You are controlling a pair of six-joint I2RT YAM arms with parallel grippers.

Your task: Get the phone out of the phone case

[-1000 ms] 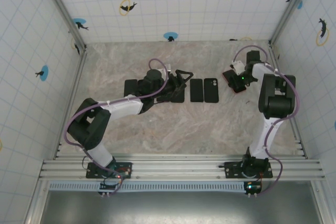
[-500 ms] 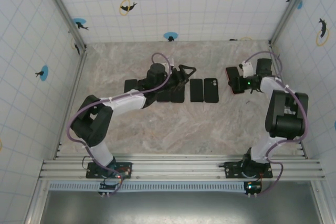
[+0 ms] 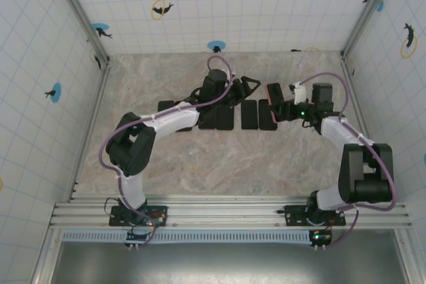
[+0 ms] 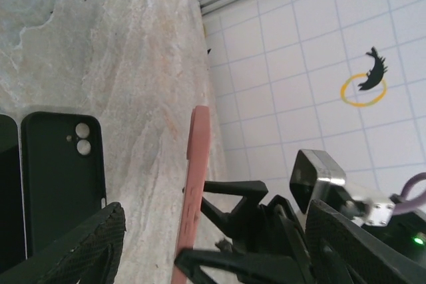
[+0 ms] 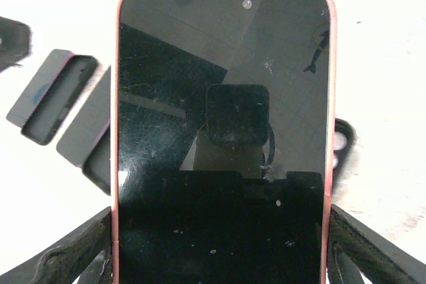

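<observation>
Right wrist view shows your right gripper (image 5: 223, 261) clenched on the lower sides of the phone case (image 5: 331, 98), one finger against each pink edge. The phone (image 5: 223, 64) sits inside it, dark screen towards the camera. From above, you hold the pair raised on edge over the desk (image 3: 200, 157), at the right end of a row of dark slabs (image 3: 224, 118). Your left gripper (image 3: 245, 91) is released, jaws spread, just beside the phone case on its left. In the left wrist view the pink case stands edge-on between that gripper's fingers (image 4: 86, 247), apart from both. A black slab with two lenses (image 4: 60, 177) lies flat on the desk.
</observation>
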